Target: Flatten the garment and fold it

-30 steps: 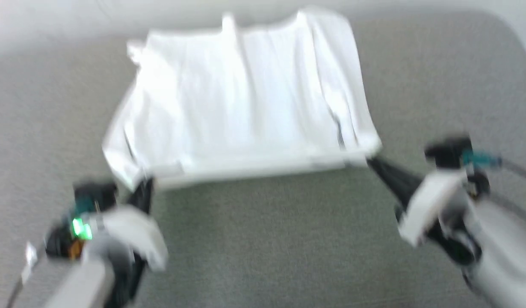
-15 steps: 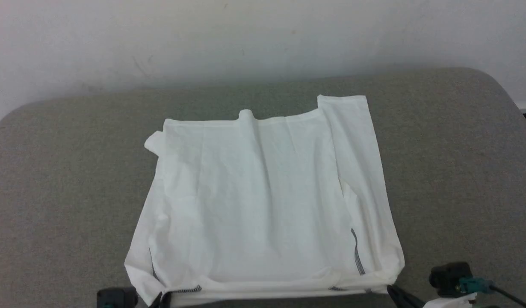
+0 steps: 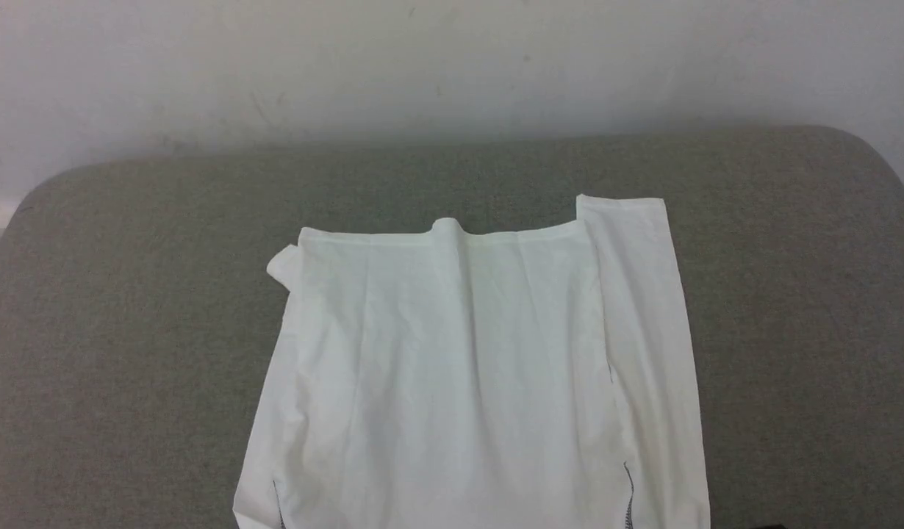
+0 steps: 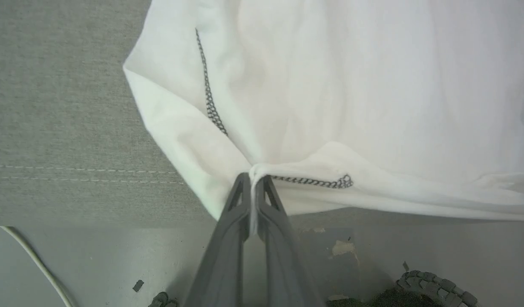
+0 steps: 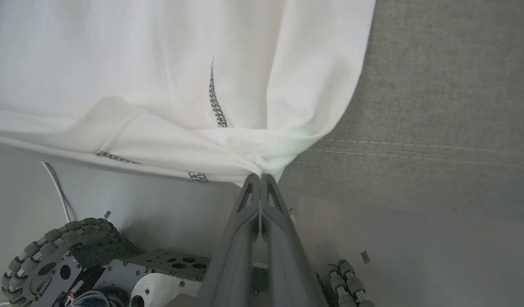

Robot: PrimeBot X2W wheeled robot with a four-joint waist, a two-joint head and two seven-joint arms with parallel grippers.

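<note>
The garment (image 3: 467,367) is a white top lying spread on the grey padded surface (image 3: 128,308), with one sleeve folded along its right side. Grey zigzag stitching runs along its seams. In the left wrist view my left gripper (image 4: 254,181) is shut on the near left corner of the garment (image 4: 330,85). In the right wrist view my right gripper (image 5: 260,179) is shut on the near right corner of the garment (image 5: 138,64). Both held corners sit at the surface's front edge.
A pale wall (image 3: 422,59) stands behind the padded surface. Bare grey cushion lies left and right of the garment. Below the front edge are the floor, a white cable (image 4: 32,260) and my base with its wheel (image 5: 53,251).
Both grippers have drawn back toward me and dropped out of the head view's bottom edge. The garment has slid a little toward me and lies flatter.
</note>
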